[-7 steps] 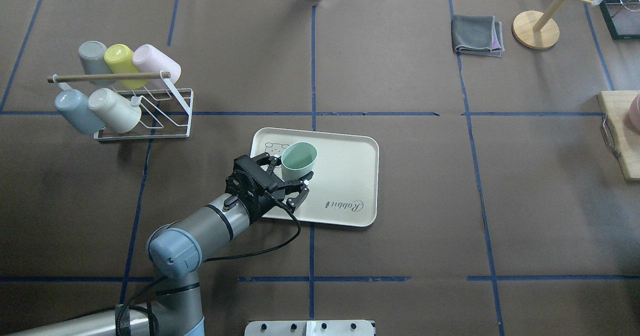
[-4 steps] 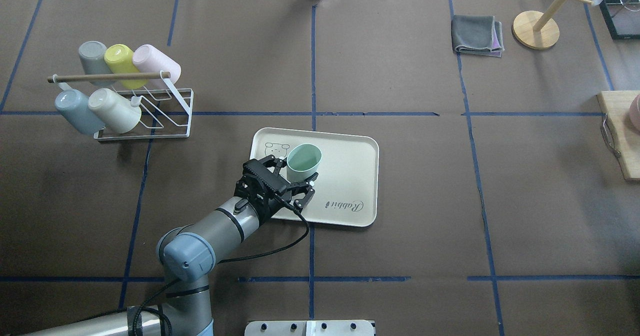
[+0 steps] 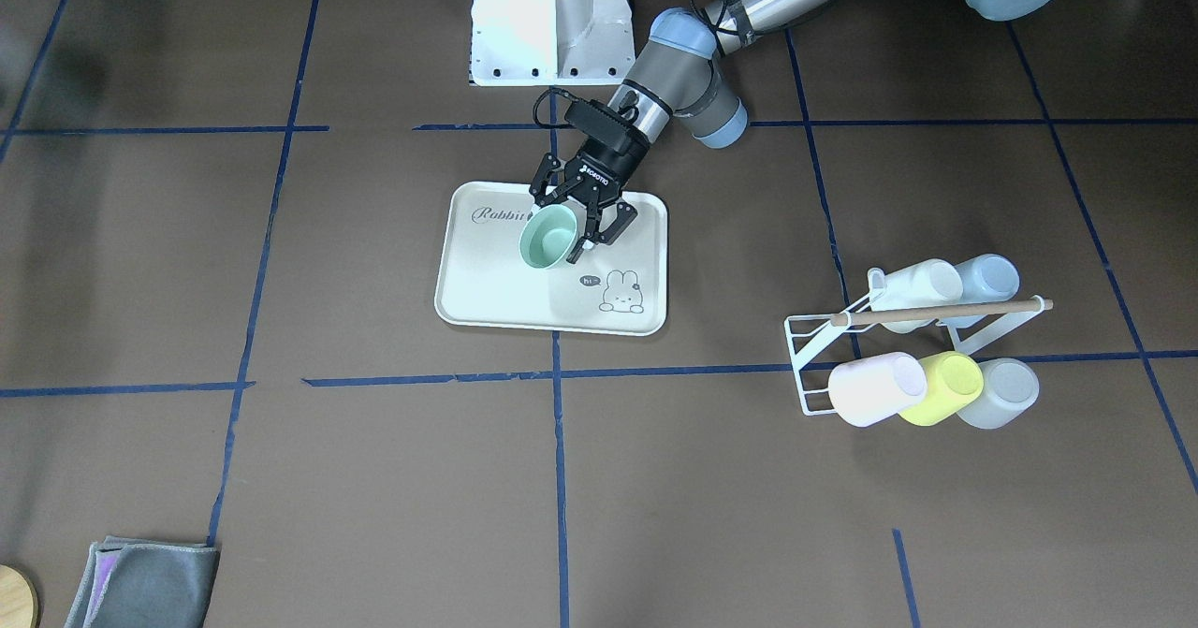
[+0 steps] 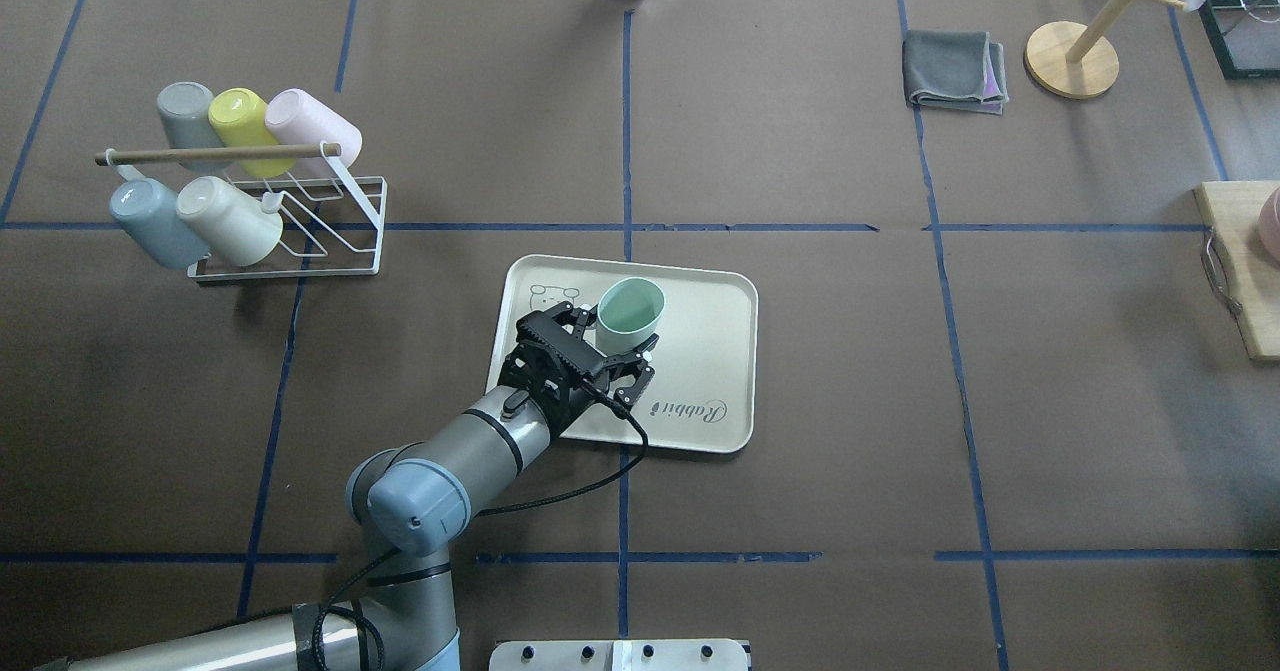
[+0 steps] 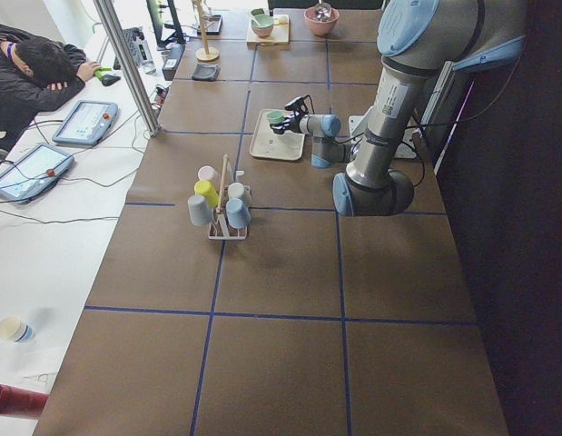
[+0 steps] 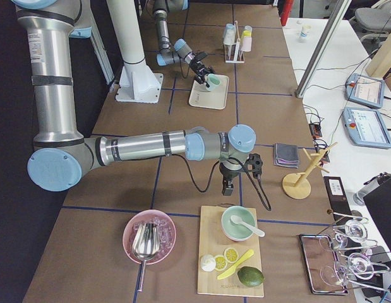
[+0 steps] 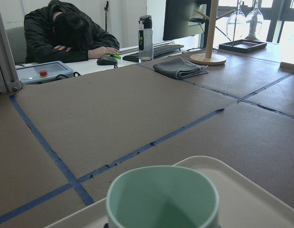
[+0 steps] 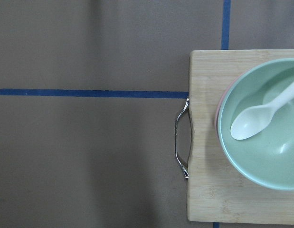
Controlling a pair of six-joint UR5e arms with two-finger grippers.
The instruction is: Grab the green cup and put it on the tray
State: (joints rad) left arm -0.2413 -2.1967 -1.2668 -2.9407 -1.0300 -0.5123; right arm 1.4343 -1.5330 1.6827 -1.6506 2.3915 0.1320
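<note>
The pale mint green cup [image 4: 630,313] sits mouth up and slightly tilted between the fingers of my left gripper [image 4: 614,339], which is shut on its lower body. It is over the middle of the cream tray [image 4: 700,351]. In the front-facing view the green cup [image 3: 548,239] and left gripper [image 3: 563,227] stand beside the "Rabbit" lettering on the tray [image 3: 496,286]. The left wrist view has the cup's rim [image 7: 162,192] at the bottom, with the tray [image 7: 246,190] behind it. I cannot tell whether the cup's base touches the tray. My right gripper [image 6: 227,187] hangs over the brown table far to the right; it is open.
A white wire rack [image 4: 290,221] with several cups stands at the far left. A grey cloth [image 4: 955,69] and a wooden stand [image 4: 1070,59] sit at the far right. A wooden board [image 8: 208,142] carries a mint bowl [image 8: 265,137] and a spoon. A person [image 5: 35,73] leans on the side desk.
My left arm has carried the green cup to the right, further in over the tray. The gripper has stayed shut on the cup.
</note>
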